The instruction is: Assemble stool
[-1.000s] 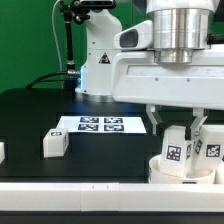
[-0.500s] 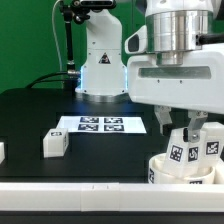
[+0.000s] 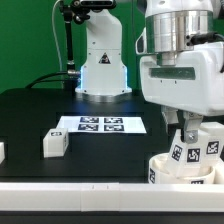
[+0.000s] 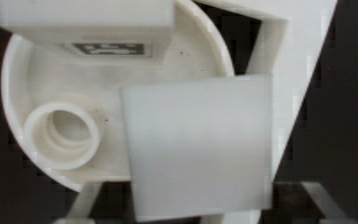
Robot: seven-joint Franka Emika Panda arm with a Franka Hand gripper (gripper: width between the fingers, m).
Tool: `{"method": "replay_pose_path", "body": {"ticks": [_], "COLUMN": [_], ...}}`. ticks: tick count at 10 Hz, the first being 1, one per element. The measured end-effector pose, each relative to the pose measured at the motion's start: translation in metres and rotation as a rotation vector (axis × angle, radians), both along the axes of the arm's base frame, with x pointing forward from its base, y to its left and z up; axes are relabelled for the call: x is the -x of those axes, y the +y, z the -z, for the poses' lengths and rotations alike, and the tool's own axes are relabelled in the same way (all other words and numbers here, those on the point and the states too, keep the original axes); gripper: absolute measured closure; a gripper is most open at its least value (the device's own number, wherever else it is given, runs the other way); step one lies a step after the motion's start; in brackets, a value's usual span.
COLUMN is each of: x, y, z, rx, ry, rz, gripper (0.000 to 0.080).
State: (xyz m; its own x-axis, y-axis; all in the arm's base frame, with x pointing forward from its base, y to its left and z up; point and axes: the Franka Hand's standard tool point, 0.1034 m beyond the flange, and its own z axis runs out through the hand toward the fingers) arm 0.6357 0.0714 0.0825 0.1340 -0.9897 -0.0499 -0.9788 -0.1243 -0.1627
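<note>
The white round seat (image 3: pixel 168 172) lies at the front of the table on the exterior view's right, sockets up. Two white tagged legs stand in it: one (image 3: pixel 181 154) under my gripper (image 3: pixel 188 128), another (image 3: pixel 210 150) just beside it. My gripper reaches down onto the first leg, fingers on either side of it, shut on it. In the wrist view this leg (image 4: pixel 197 150) fills the middle between my fingers (image 4: pixel 91 198), over the seat (image 4: pixel 34 90) with an open socket (image 4: pixel 60 130); the other standing leg (image 4: pixel 87 28) shows beyond. A third leg (image 3: pixel 54 143) lies loose on the table.
The marker board (image 3: pixel 100 125) lies flat mid-table behind the loose leg. A small white part (image 3: pixel 1 151) shows at the exterior view's left edge. The robot base (image 3: pixel 100 60) stands at the back. The white table rim (image 3: pixel 80 190) runs along the front.
My hand has turned about its vertical axis above the seat and shifted slightly to the exterior view's right. The loose leg and the marker board have not moved.
</note>
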Motion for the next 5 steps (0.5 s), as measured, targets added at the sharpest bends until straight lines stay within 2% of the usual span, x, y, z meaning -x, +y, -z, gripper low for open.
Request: {"method": "replay_pose_path", "body": {"ticks": [5], "x": [-0.0009], "y": [0.003], "z": [0.0014], "rx": [-0.113], "ry": [-0.034], "rz": [0.492], "gripper": [0.046]}}
